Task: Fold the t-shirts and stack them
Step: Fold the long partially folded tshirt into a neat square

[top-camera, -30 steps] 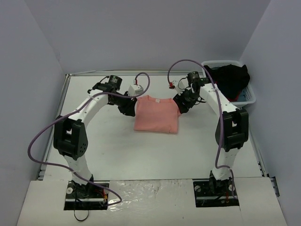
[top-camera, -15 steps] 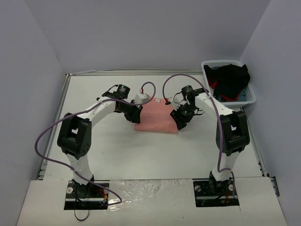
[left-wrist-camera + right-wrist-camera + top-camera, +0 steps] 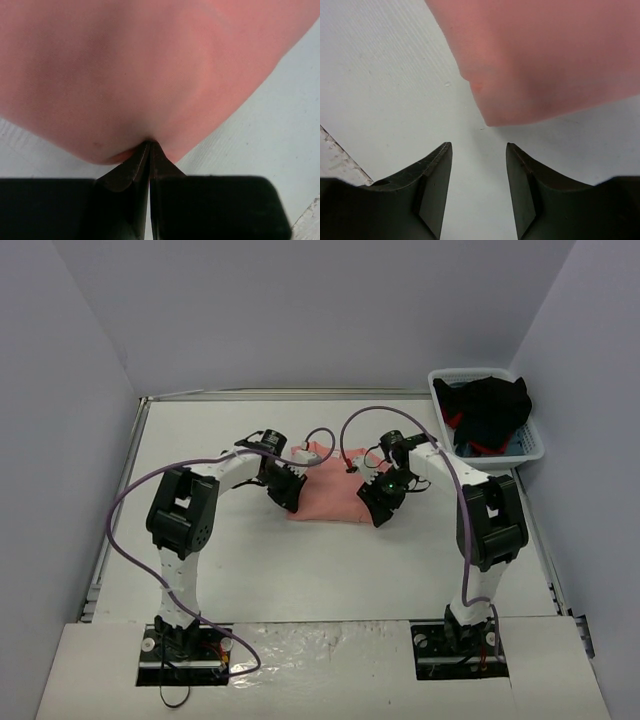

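Where the left gripper (image 3: pixel 149 146) bites: its two fingers are clenched together on a rounded edge of the t-shirt (image 3: pixel 150 75), and the cloth bulges out just past the tips.
Left gripper's place: at the shirt's left near corner, low over the table (image 3: pixel 250 570).
Right gripper (image 3: pixel 478 147): released, jaws spread with nothing between them. A rounded corner of the shirt lies just beyond the tips, touching neither.
Right gripper's place: at the shirt's right near corner.
T-shirt's place: mid-table, between the two grippers, lying as a folded pad.
T-shirt's cloth: plain salmon pink, smooth and soft.
T-shirt's lie: the near edge runs left to right, slightly tilted. The pad looks about as wide as it is deep, so I cannot tell a long axis. I cannot tell which way the neck points.
Basket (image 3: pixel 470 373): white, at the far right corner of the table, well apart from the shirt.
Basket's load: dark clothes (image 3: pixel 490 405), heaped above the rim.
Cables (image 3: pixel 125 505): purple, looping from each arm.
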`<action>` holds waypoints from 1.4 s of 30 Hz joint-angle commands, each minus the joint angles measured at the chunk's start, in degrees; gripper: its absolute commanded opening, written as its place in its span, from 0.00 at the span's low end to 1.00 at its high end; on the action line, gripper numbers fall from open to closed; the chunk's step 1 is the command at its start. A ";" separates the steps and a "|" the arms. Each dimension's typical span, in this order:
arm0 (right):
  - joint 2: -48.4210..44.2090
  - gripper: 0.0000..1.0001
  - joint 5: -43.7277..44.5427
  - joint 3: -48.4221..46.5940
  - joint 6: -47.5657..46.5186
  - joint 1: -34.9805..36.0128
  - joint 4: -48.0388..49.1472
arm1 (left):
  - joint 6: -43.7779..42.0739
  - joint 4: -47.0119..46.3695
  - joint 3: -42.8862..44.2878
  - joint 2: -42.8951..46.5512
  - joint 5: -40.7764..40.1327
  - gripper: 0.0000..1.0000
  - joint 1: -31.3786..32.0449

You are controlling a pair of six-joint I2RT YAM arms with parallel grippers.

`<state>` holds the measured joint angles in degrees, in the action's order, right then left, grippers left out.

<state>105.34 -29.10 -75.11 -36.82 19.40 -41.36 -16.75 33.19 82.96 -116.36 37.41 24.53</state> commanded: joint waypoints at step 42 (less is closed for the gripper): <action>-1.36 0.10 4.49 1.73 0.34 -1.21 1.73 | -1.17 1.17 -2.36 6.75 -2.34 0.02 1.13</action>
<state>106.28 -25.28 -71.92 -37.06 18.44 -36.47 -15.51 31.88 80.82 -114.39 35.27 25.76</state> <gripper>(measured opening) 0.087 0.026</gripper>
